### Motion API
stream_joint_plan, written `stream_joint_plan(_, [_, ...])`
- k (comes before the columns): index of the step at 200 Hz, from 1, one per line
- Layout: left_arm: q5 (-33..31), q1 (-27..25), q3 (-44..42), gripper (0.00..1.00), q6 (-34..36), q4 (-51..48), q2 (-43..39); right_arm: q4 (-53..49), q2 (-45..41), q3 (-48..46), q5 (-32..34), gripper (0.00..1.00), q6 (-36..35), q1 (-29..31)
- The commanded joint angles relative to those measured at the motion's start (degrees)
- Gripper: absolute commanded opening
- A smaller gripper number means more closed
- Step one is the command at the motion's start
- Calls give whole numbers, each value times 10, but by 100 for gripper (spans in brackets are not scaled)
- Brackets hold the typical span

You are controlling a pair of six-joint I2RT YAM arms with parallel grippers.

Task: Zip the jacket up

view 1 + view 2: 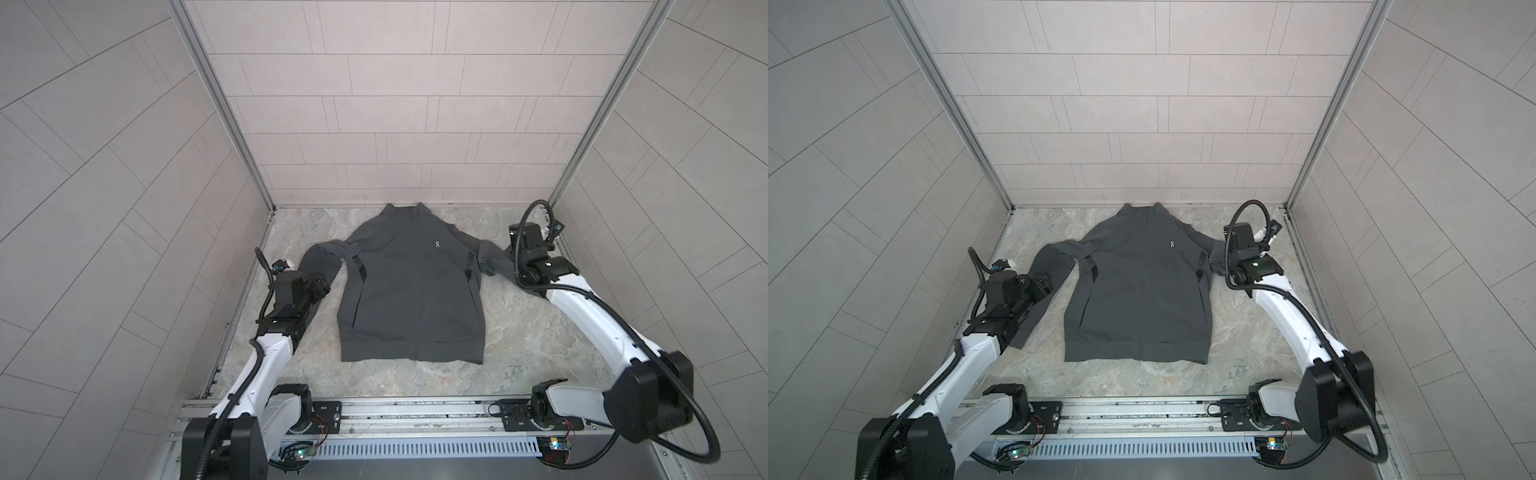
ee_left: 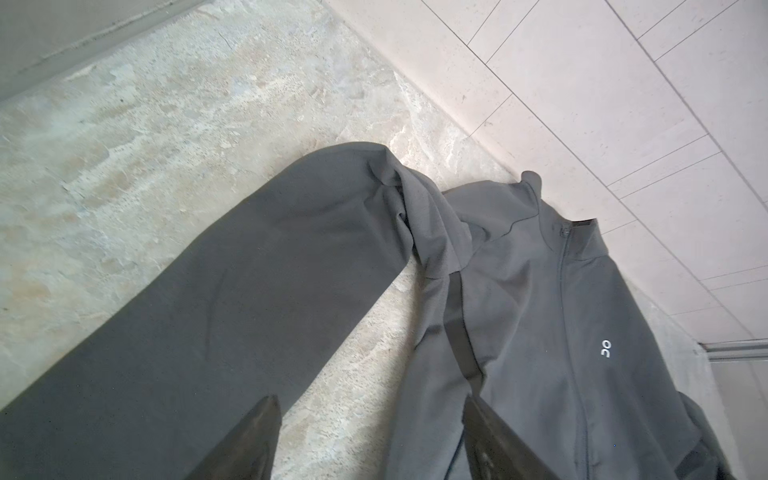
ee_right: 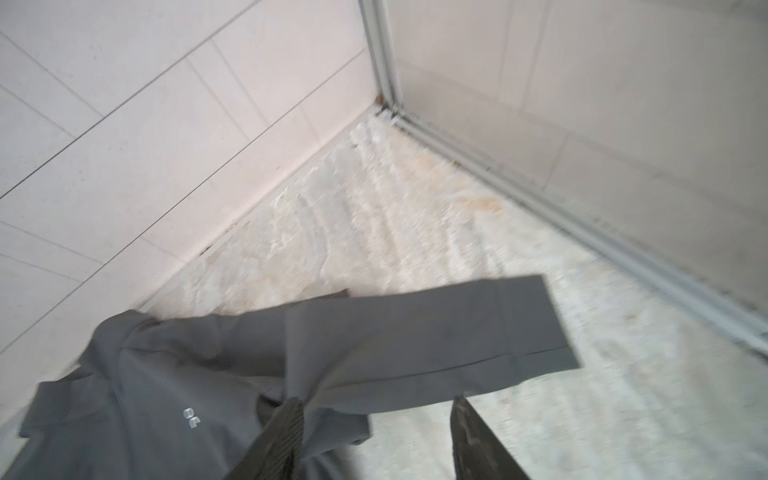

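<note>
The dark grey jacket (image 1: 411, 291) (image 1: 1142, 291) lies flat and front up on the marble floor, collar toward the back wall. Its zipper (image 2: 562, 266) runs closed up to the collar. My left gripper (image 2: 370, 399) (image 1: 318, 284) hangs open over the gap between the left sleeve (image 2: 249, 291) and the body, holding nothing. My right gripper (image 3: 377, 398) stands open at the right sleeve (image 3: 436, 332). A fold of that sleeve lies below one finger (image 3: 286, 428); the other finger is over bare floor. In both top views the right wrist (image 1: 528, 239) hides its fingers.
Tiled walls (image 1: 415, 124) close in the floor on three sides, with metal corner posts (image 1: 224, 104) at the back. A metal rail (image 1: 415, 411) carrying both arm bases runs along the front edge. Bare marble floor (image 1: 519, 332) surrounds the jacket.
</note>
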Motion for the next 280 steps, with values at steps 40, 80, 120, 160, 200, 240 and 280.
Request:
stream_joint_plan(40, [-140, 19, -48, 74, 70, 122, 17, 370, -154, -360, -1, 100, -381, -25])
stream_joint_plan(80, [-127, 14, -94, 70, 191, 187, -32, 466, -82, -385, -43, 100, -384, -47])
stream_joint_plan(120, [-215, 14, -211, 75, 193, 345, -35, 525, 27, -340, -116, 100, -377, -70])
stream_joint_plan(160, [-136, 14, -185, 75, 231, 486, 106, 525, 112, -279, -192, 99, -401, -69])
stream_joint_plan(200, [-27, 24, -124, 74, 271, 715, 388, 596, 173, -280, -202, 100, -419, -78])
stream_joint_plan(240, [-37, 14, -91, 86, 286, 607, 357, 662, 215, -294, -244, 100, -437, -83])
stream_joint_plan(280, [4, 13, -67, 100, 299, 554, 343, 626, 206, -282, -231, 100, -424, -82])
